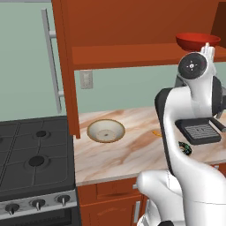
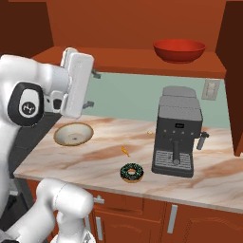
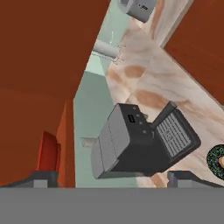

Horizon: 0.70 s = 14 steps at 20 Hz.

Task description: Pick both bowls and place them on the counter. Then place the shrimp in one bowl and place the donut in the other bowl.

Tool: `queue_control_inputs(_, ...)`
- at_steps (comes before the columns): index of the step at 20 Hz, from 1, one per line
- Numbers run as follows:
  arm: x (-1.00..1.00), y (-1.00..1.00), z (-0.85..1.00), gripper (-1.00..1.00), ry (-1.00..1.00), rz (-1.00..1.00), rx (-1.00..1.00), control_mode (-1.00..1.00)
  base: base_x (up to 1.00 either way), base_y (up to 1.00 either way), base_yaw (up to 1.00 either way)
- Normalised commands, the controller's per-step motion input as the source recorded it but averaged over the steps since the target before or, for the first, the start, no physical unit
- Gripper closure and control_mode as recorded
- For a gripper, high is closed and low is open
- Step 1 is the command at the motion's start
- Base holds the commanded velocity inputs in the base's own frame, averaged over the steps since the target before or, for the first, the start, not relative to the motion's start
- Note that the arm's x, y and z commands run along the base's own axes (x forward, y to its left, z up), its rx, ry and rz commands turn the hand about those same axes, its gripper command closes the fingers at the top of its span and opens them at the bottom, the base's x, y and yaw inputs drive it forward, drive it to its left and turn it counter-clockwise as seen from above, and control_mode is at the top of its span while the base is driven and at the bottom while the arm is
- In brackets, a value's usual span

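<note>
Reaching up for the red bowl (image 2: 179, 50) on the cabinet shelf (image 2: 142, 64).

Hovering with gripper (image 2: 92, 88) spread wide and empty, well left of the shelf bowl in the right base view; lying up and rightward from the fingers. Cream bowl (image 2: 73, 134) already sitting on the counter (image 2: 95, 161), near shrimp (image 2: 125, 151) and donut (image 2: 132, 172), beside the coffee machine (image 2: 177, 130).

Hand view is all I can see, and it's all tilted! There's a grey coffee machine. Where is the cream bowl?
Observer: The cream bowl sits on the counter, left of the coffee machine, near the stove.
Operator: And the shrimp?
Observer: The shrimp lies on the counter between that bowl and the machine, apart from both.
Operator: Is the red bowl down there too?
Observer: No, the red bowl is up on the cabinet shelf above the machine.
</note>
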Motion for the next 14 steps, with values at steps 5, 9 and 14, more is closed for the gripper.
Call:
queue_control_inputs(5, 0.10, -0.24, 0.09, -1.00, -0.11, -0.02, -0.07, -1.00, 0.00, 0.00, 0.00)
queue_control_inputs(9, 0.24, -0.21, 0.00, -1.00, -0.17, 0.00, -0.01, -1.00, 0.00, 0.00, 0.00)
queue_control_inputs(14, 0.33, -0.21, 0.00, -1.00, -0.11, 0.03, 0.00, -1.00, 0.00, 0.00, 0.00)
